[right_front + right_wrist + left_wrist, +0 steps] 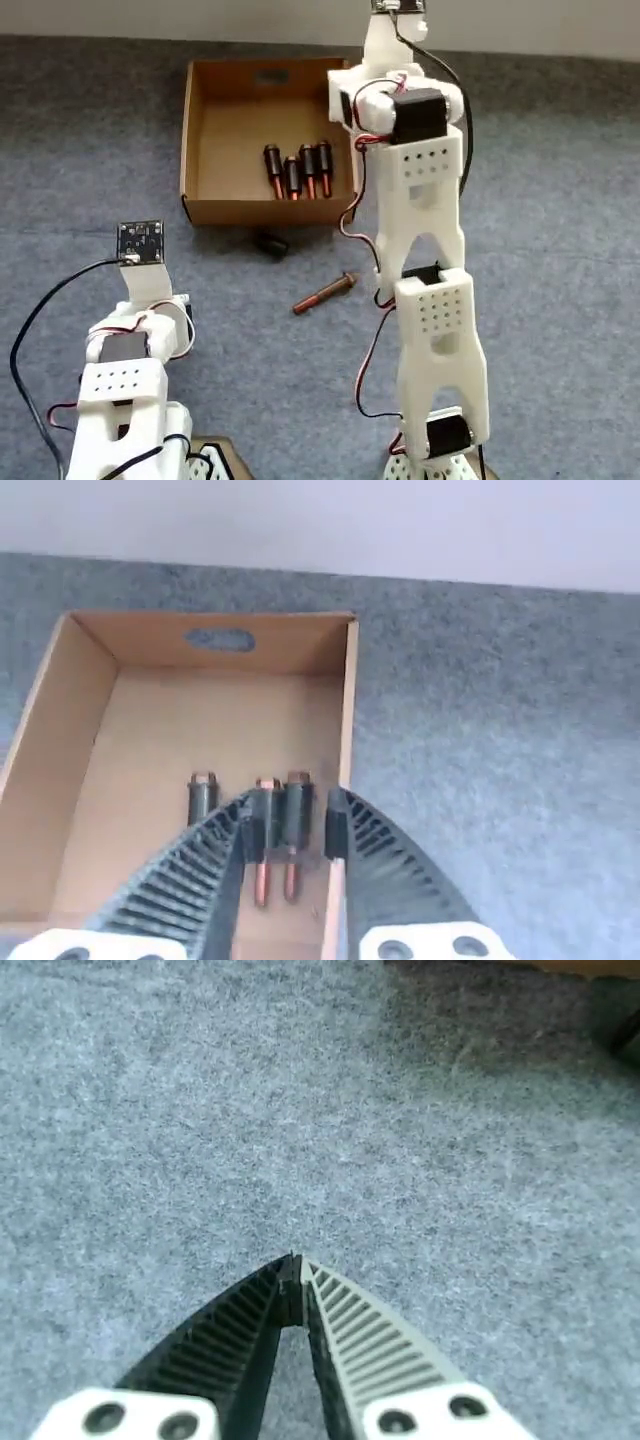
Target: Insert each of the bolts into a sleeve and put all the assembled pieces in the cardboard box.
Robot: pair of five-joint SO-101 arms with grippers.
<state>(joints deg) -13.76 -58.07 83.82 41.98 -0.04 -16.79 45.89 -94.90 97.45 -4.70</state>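
In the high view the right arm (410, 170) covers most of the right wall of the cardboard box (196, 140). In the right wrist view the right gripper (290, 822) hides parts of the assembled pieces (203, 798), and the picture's edge cuts off the box's near wall. In the left wrist view a dark thing (625, 1035) at the edge is blurred and cut off, too little to name.

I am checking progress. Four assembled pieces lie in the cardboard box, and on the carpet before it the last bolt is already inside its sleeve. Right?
Not quite. The high view shows the bolt lying bare on the carpet, apart from the sleeve, not inside it. Four assembled pieces in the cardboard box is correct.
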